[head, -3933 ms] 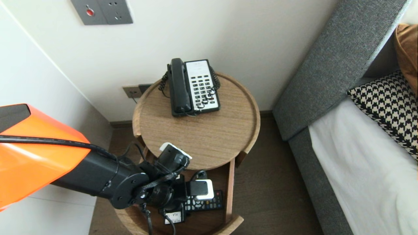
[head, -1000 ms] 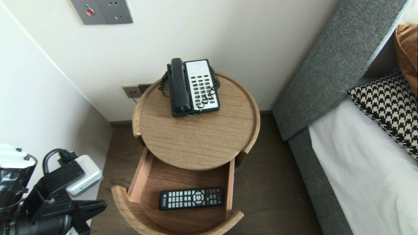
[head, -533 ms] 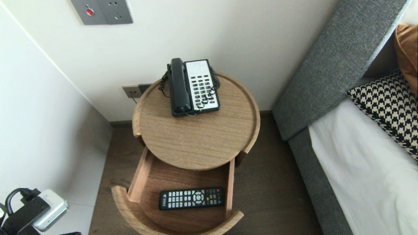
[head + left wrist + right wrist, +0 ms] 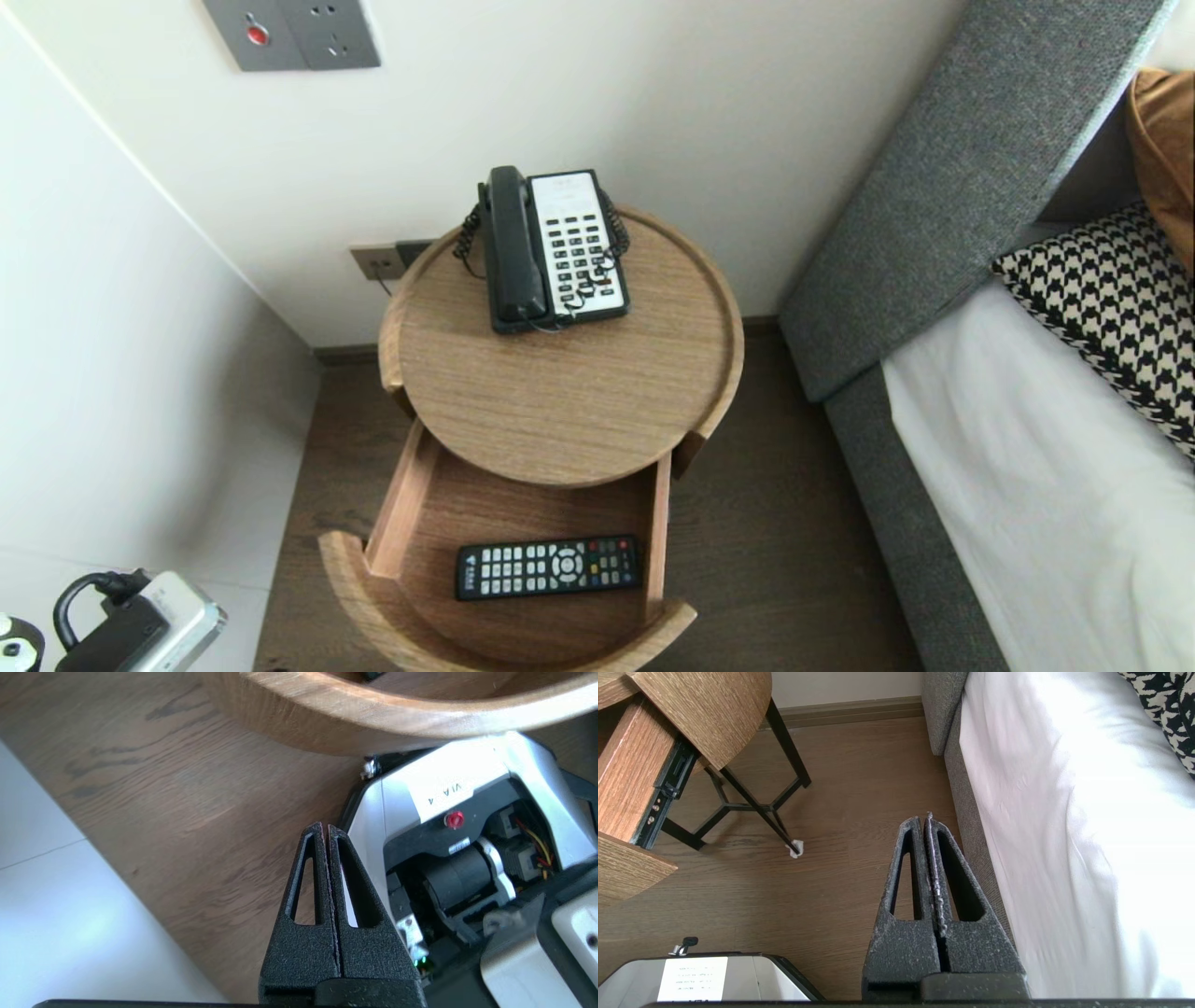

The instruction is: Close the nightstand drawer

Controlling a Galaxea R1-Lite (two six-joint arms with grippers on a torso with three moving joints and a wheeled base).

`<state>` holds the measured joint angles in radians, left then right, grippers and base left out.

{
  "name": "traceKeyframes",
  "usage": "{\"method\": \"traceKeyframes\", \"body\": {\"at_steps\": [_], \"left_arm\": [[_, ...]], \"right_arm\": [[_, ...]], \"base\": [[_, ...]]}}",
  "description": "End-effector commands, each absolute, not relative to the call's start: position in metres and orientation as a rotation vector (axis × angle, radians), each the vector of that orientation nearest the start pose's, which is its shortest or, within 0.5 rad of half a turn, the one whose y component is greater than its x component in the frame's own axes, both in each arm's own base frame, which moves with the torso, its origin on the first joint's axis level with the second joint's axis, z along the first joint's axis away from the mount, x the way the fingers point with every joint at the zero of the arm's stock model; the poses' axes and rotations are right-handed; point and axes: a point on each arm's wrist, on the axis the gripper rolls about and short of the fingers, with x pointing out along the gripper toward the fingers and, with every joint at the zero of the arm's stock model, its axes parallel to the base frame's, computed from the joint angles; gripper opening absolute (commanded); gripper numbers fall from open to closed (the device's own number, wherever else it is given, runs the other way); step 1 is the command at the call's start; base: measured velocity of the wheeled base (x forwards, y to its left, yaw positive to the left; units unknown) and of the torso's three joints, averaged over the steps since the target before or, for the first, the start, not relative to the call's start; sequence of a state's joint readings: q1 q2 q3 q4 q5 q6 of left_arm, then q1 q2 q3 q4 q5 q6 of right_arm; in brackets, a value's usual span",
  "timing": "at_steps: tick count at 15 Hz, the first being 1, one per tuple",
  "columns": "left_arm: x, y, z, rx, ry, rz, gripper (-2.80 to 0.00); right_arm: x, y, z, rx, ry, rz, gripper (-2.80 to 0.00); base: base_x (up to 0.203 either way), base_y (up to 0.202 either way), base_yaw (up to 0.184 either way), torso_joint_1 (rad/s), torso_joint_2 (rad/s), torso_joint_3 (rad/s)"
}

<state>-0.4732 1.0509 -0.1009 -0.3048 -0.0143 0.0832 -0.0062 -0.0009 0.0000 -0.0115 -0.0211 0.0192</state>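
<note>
One remote control (image 4: 548, 567) lay flat on the bottom of the single open drawer (image 4: 396, 504). It lay lengthwise across the drawer near the curved front, and it was the only thing in there. The drawer stood pulled out from under the round bedside table (image 4: 569, 411). The table top carried one telephone (image 4: 554, 247) at the wall side, its handset on the cradle.

Two grippers showed, each only to its own wrist camera. The left gripper (image 4: 325, 828) hung over the wooden floor (image 4: 187, 812), outside the drawer and near its curved front. Its two fingers were pressed together with nothing between them. The robot's base (image 4: 467, 765), with one red button (image 4: 454, 819), lay close beside it. In the head view only the left wrist (image 4: 149, 625) showed, in the bottom left corner, well apart from the remote control. The right gripper (image 4: 923, 819) was closed tight as well and empty. It hung over the floor between the table's black legs (image 4: 788, 743) and the bed (image 4: 1064, 835). One small white scrap (image 4: 795, 850) lay at the foot of a leg.

The wall bore two plates: a grey panel (image 4: 291, 33) high up and a socket (image 4: 378, 262) low behind the table. Two cushions sat at the bed's head, one houndstooth cushion (image 4: 1111, 308) and one brown cushion (image 4: 1162, 140).
</note>
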Motion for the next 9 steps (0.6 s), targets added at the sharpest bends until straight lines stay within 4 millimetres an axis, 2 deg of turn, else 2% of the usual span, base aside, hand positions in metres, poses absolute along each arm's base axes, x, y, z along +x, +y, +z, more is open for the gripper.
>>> {"method": "traceKeyframes", "body": {"at_steps": [1,4,9], "left_arm": [[0.094,-0.049,0.088,0.232,0.647,-0.497,-2.8],[0.102,-0.056,0.076,0.227,0.65,-0.517,-2.8],[0.116,-0.068,0.075,0.169,0.696,-0.544,-2.8]], "right_arm": [[-0.023,0.0,0.075,0.02,-0.019,-0.027,-2.8],[-0.023,0.0,0.075,0.02,-0.019,-0.027,-2.8],[-0.023,0.0,0.075,0.02,-0.019,-0.027,-2.8]], "base": [[0.0,0.0,0.0,0.0,0.0,0.0],[0.0,0.0,0.0,0.0,0.0,0.0],[0.0,0.0,0.0,0.0,0.0,0.0]]}}
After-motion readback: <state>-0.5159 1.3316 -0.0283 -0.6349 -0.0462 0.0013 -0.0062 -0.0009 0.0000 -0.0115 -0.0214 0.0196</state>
